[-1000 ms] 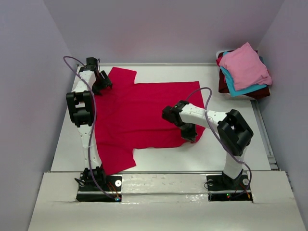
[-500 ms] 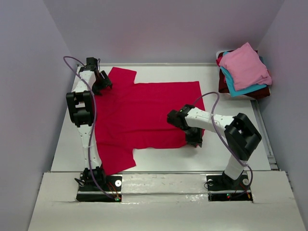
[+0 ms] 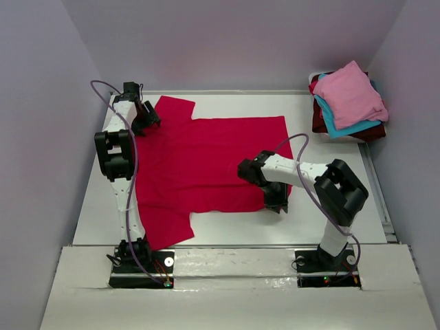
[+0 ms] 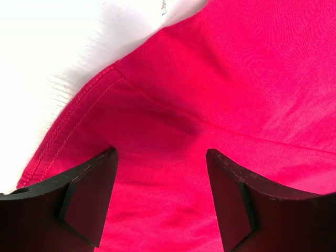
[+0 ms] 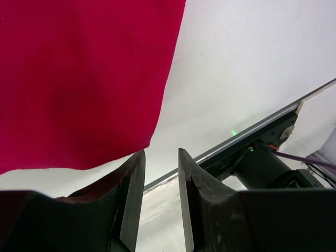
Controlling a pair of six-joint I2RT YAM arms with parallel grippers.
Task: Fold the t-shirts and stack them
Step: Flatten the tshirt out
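Now the right end effector (image 5: 160, 155) has opened a little and holds nothing at the hem corner of the crimson t-shirt (image 3: 206, 161), which lies flat on the worktop (image 3: 234, 223), apparently ready for folding.

Lab test cell: grey walls (image 3: 234, 41), white table (image 3: 234, 221), left arm (image 3: 115, 155), right arm (image 3: 337, 189) bolted.

left arm stretched far forward, left gripper (image 3: 146, 119) pointing down with jaws spread wide; right arm bent inward at the elbow, right gripper (image 3: 277, 202) low, jaws narrowly parted, nothing between them.
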